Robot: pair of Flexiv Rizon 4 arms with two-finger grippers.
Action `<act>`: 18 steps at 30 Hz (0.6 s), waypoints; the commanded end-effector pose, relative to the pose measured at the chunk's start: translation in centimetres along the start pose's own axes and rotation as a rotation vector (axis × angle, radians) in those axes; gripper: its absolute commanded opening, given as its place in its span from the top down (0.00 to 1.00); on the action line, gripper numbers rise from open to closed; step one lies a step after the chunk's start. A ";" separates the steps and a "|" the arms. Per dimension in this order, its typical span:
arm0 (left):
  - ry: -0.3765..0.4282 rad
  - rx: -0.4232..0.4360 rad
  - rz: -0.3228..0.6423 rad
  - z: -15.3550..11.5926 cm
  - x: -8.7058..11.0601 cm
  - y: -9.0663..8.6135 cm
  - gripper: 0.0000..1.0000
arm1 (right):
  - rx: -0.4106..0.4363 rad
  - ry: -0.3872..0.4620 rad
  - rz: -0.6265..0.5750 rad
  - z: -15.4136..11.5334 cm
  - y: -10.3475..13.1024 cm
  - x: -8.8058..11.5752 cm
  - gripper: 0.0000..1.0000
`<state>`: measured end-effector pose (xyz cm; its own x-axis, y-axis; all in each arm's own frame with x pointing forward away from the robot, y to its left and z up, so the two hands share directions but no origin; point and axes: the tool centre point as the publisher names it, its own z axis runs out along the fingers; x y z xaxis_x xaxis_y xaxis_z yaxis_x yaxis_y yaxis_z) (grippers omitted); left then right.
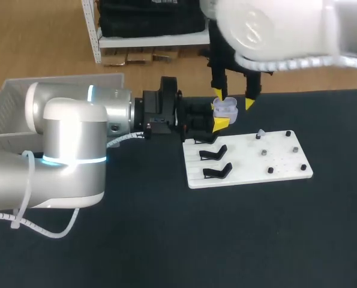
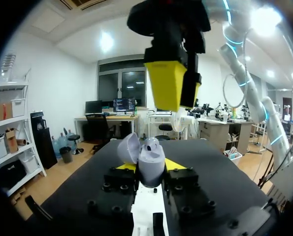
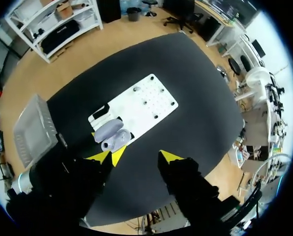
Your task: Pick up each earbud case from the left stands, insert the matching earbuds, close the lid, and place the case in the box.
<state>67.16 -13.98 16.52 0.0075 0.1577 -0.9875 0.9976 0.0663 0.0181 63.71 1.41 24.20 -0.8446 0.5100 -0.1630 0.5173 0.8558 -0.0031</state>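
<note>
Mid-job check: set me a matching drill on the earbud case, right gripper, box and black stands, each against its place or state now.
Things:
1. earbud case
2. right gripper
3. box
4. black stands

Place or state:
A. on the white board
B. open, above the case
C. far left, beside the left arm
D. lid open, clamped in the left gripper

Pairs: 1-D, 2-B, 3-C, 4-A.

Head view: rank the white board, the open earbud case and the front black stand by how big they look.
1. White board, clearly largest.
2-3. Earbud case and black stand look alike; the case is raised nearer the camera, so no ranking.
</note>
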 end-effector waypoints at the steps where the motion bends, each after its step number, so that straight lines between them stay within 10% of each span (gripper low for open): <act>1: -0.001 -0.006 0.000 0.0 0.0 -0.1 1.00 | -0.311 -0.072 -0.050 -0.4 -4.5 1.2 0.00; 18: -0.001 -0.006 0.000 0.0 0.0 -0.1 1.00 | -0.410 -0.198 -0.060 -2.0 -6.0 0.5 0.00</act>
<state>67.16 -13.97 16.52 0.0074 0.1576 -0.9875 0.9976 0.0663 0.0181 60.40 -2.76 26.37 -0.8184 0.4620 -0.3418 0.4181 0.8867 0.1973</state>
